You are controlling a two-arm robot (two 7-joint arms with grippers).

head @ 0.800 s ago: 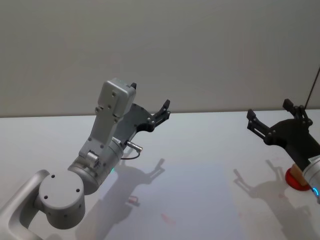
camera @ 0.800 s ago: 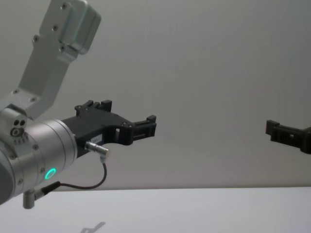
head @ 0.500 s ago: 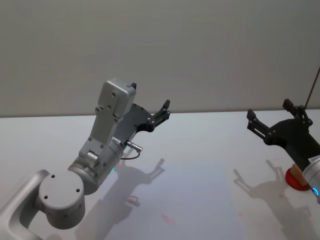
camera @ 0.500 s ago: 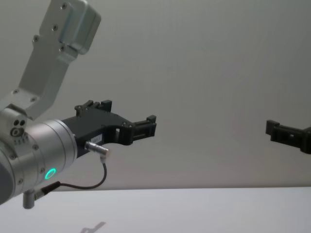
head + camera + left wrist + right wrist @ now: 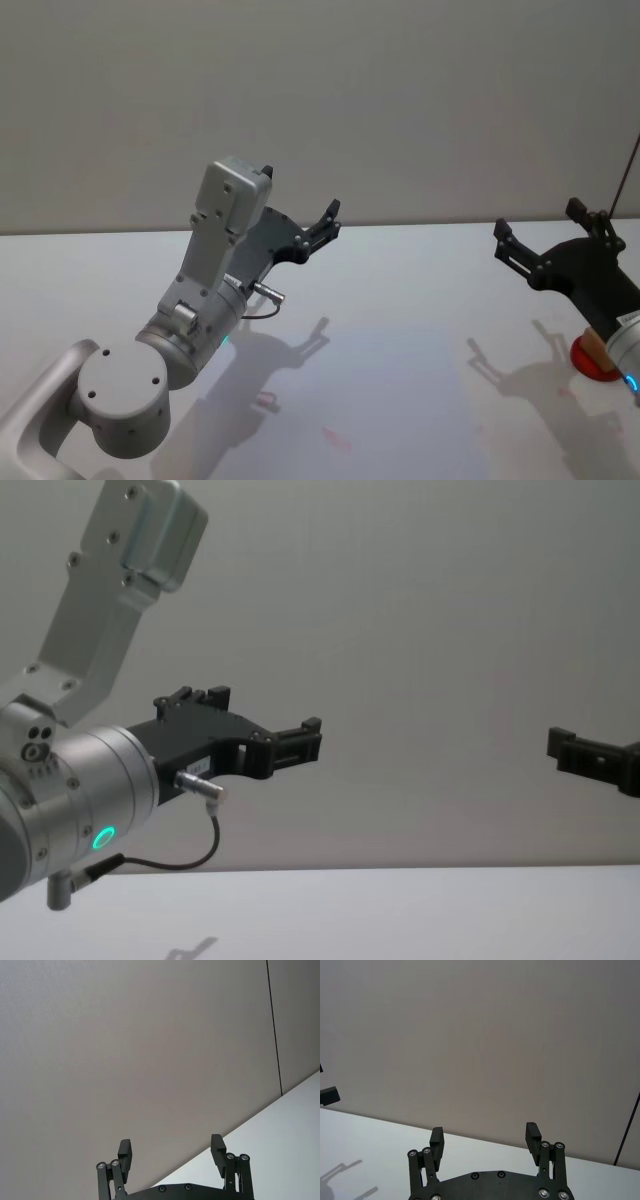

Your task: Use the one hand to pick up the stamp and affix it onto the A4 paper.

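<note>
The left arm [image 5: 215, 230] was silver metal with a satin finish, its plug [image 5: 200, 786] polished bright and its cable [image 5: 205, 855] black and rubbery. The left gripper [image 5: 170, 1146] and right gripper [image 5: 485, 1134] looked like matt black plastic with shiny screws. The table [image 5: 420, 290] was white, smooth and matt. The stamp [image 5: 590, 362] had a red base and a wood-like handle.

Red stamp [image 5: 592, 366], white table [image 5: 420, 300], black left claw [image 5: 171, 1143] and right claw [image 5: 485, 1134]

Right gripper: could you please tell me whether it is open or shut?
Open. The right gripper has its fingers spread wide apart, with nothing between them.
</note>
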